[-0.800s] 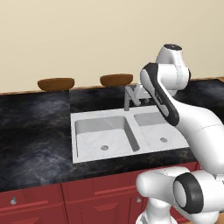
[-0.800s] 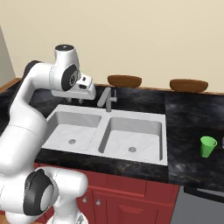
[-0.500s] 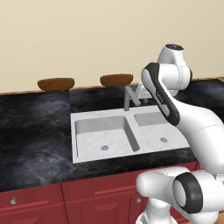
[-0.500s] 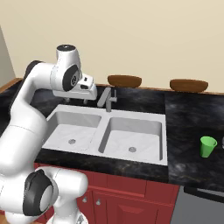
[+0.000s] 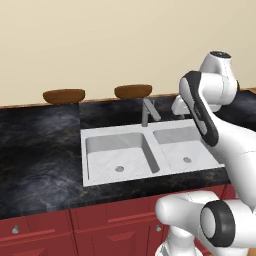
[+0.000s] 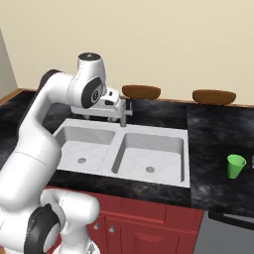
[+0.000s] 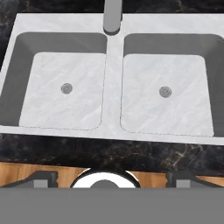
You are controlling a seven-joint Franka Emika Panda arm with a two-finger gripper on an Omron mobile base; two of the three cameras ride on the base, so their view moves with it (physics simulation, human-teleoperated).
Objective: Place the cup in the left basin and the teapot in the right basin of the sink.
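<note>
The green cup (image 6: 236, 166) stands upright on the black counter, well to the right of the sink (image 6: 123, 130). A pale sliver at the frame's right edge beside the cup could be the teapot, but too little shows to tell. The left basin (image 7: 65, 92) and the right basin (image 7: 164, 94) hold nothing but their drains. My gripper (image 6: 112, 104) hangs high over the sink's back, close to the faucet (image 6: 124, 113) and far left of the cup. In the hand view the gripper (image 7: 113, 180) is open, with its fingertips (image 7: 43, 179) wide apart and nothing between them.
Two brown stool or chair backs show beyond the back edge of the counter. The faucet (image 5: 148, 112) rises behind the divider between the basins. Red cabinet fronts (image 5: 75, 225) run below the counter's front edge.
The arm's upper part and the hand have swung a little to the right above the sink. The cup and the sink stay where they were.
</note>
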